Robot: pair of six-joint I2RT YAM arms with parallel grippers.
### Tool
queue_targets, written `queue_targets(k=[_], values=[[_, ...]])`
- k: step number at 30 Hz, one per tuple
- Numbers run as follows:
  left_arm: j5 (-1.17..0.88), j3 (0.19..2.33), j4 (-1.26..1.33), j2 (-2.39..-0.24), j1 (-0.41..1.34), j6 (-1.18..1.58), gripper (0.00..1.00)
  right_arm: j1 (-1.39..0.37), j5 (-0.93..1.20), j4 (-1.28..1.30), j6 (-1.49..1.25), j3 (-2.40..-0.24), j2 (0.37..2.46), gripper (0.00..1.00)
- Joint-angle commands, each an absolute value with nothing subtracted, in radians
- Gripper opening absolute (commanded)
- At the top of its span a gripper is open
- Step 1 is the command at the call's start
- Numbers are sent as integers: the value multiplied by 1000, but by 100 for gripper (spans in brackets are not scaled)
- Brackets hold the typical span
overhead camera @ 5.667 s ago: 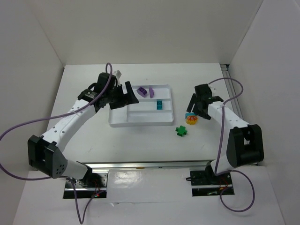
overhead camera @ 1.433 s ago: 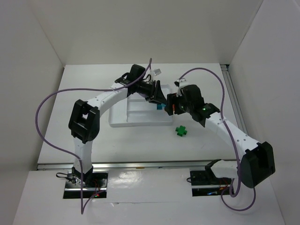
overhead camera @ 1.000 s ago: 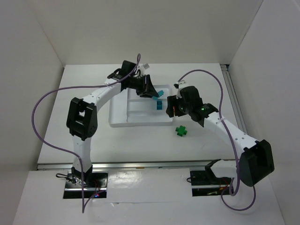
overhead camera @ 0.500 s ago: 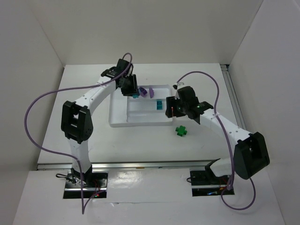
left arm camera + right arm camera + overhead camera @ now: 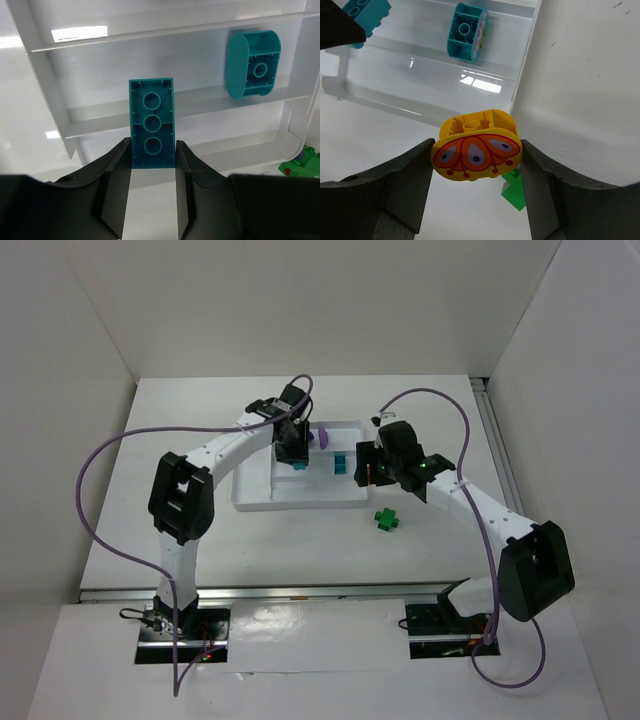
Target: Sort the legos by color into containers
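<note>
"White walls, white matte table [image 5: 300,550] — everything is plain except the bricks. Where do they sit?"

"The left gripper [image 5: 152,145] is clamped on a teal brick [image 5: 152,122]. Its fingers press the two long sides, and the hollow underside with its three tubes faces the wrist camera. It hangs over the white tray [image 5: 300,492], roughly at a divider beside the section where a rounded teal piece [image 5: 252,62] lies. I can't tell whether the brick touches the tray."

"And the other arm?"

"The right gripper [image 5: 476,150] is closed on a yellow half-round piece [image 5: 476,145] with a red petal print. It is held up over the tray's right edge. A green piece [image 5: 386,518] lies on the table close by, and a purple one [image 5: 323,436] sits in the far section."

"How will they handle?"

"I'd judge them light, rigid, glossy moulded plastic — nothing to crush, but slick. Flat parallel sides are the place to pinch, and the brick's long walls suit that well. The yellow one is gripped across its curved ends, which I'd trust less, since a rounded face could squirm out. The tray looks like thin, shiny plastic too and would probably slide if nudged. Releases should be low and gentle, clear of the raised dividers."
</note>
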State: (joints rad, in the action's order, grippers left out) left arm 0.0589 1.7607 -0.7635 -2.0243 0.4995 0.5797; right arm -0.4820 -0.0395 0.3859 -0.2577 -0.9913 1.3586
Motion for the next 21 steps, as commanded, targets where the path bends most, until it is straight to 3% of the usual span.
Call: queue_targets(k=[1,5,10,12,13,15,16,21], values=[[81,1770,-769,-2048,499,590,0,-485,-51,393,-265,-1037,1348,42],[94,1793,-769,-2068,508,600,18,-485,-51,393,-265,-1037,1348,42],[94,1850,-759,-2115,508,600,29,-485,-51,393,-265,-1037,1348,42],[94,1876,-759,-2115,508,600,48,-485,-51,393,-256,-1037,1348,42],[94,1876,-759,-2115,508,600,68,-485,-51,393,-256,-1037,1348,42],[103,1876,-759,-2099,508,609,74,-485,-51,393,-256,-1037,1348,42],[129,1876,-759,-2083,518,609,82,-485,-42,393,-256,-1037,1348,42],[172,1876,-750,-2001,518,609,80,-485,-31,393,-256,-1037,1348,42]])
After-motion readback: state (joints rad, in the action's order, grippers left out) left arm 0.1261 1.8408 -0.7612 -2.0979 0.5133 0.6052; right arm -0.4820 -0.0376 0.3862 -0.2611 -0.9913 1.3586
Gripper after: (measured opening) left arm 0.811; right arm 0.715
